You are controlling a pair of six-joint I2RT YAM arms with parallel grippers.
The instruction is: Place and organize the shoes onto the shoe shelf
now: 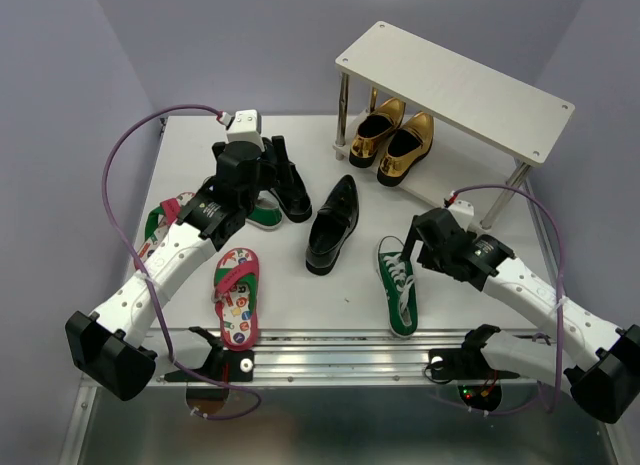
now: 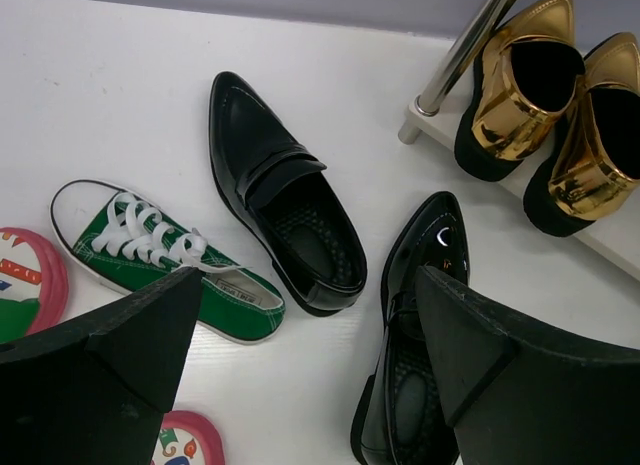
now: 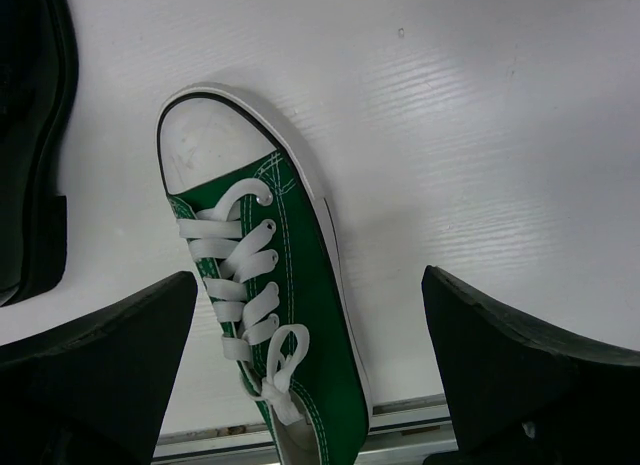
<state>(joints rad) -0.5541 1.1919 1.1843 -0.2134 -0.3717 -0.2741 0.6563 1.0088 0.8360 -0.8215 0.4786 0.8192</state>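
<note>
Shoes mostly not yet on the shoe shelf [image 1: 455, 90].

Top view: only the gold loafers [image 1: 392, 140] sit in it, side by side under the top board, well beyond both grippers. Six shoes lie loose on the table [image 1: 320, 300]. The left gripper [image 1: 255, 175] hovers over one black loafer [image 1: 288, 180]. The second black loafer [image 1: 332, 225] lies just beside it, toward the right arm. The right gripper [image 1: 425, 240] hovers with a green sneaker [image 1: 397, 285] just beside it. A flip-flop [image 1: 237, 295] lies beside the left arm. Hidden: that arm covers most of the other green sneaker [image 1: 263, 215] and the other flip-flop [image 1: 160, 223]. Fingertips are hard to make out here.

Left wrist view: jaws spread wide, nothing held. One black loafer lies below the gap, its mate partly under one finger. The other green sneaker is partly under the opposite finger. The gold pair sits ahead of the tips on a low cream board, by a shelf leg [image 2: 460, 55]. Flip-flops are cut off at the frame edge.

Right wrist view: jaws wide apart, empty. The green sneaker lies under the gap, nearer one finger, toe pointing ahead of the tips. Its heel is cut off at the bottom edge. A dark shoe at the side edge is a sliver, can't say which.

Judgement: the step looks like reaching for the next shoe, probably this sneaker. The next move calls for centring over its width, lowering, closing on its sides, then carrying it to the shelf.
</note>
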